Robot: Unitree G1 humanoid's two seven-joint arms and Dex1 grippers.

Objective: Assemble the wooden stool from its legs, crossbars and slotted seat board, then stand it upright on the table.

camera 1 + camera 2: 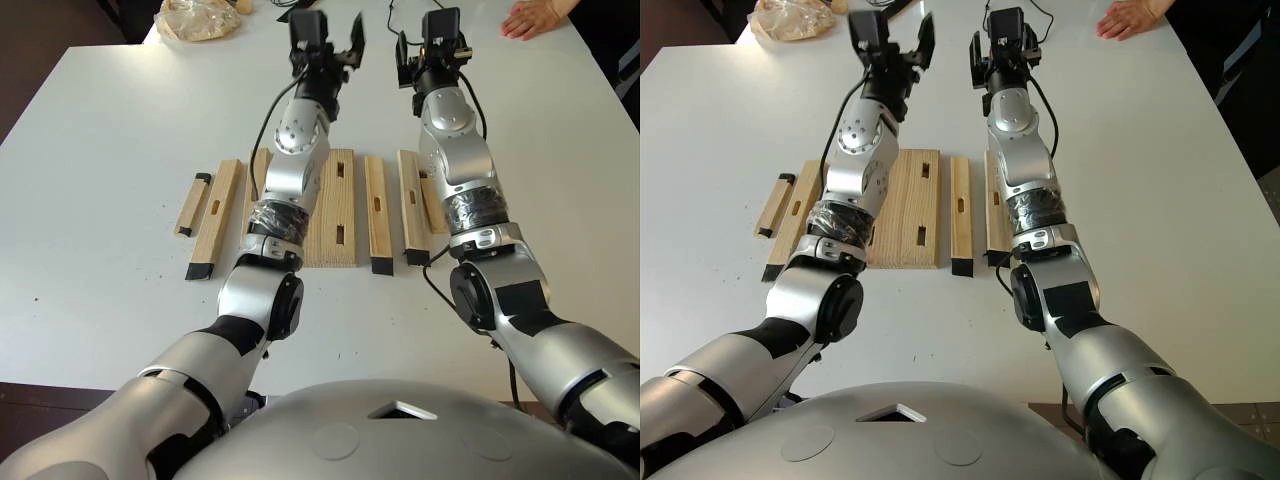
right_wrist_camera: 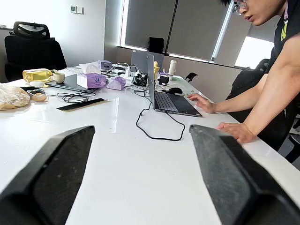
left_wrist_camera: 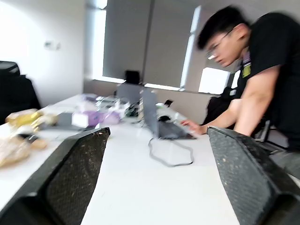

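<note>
The slotted seat board (image 1: 345,205) lies flat in the middle of the white counter (image 1: 110,120). It is a pale rectangular slab with straight grain and small oblong slots cut through it, and its left part is hidden under the left forearm. The other stool parts lie flat in a row on either side of it, parallel to its long edges.

To the left are a short stubby bar (image 1: 193,203) with dark ends and a longer leg (image 1: 215,218) of the same light wood, square in section, with a slot near its middle and a black cap on its near end. Another strip (image 1: 258,180) shows just beside the left arm. To the right are a slotted leg (image 1: 377,213) and a second leg (image 1: 410,205), both black-capped at the near end. A thinner crossbar (image 1: 433,208) is partly covered by the right forearm.

Both arms stretch out above the parts toward the far half of the counter. The left end effector (image 3: 158,133) is spread wide with nothing between its black, pitted, wedge-shaped fingers (image 3: 75,178). The right end effector (image 2: 141,127) is likewise spread and grips nothing.

Farther off are a crinkled clear bag (image 1: 200,18), an open laptop (image 2: 171,101) and a looping black cable (image 2: 154,129).
</note>
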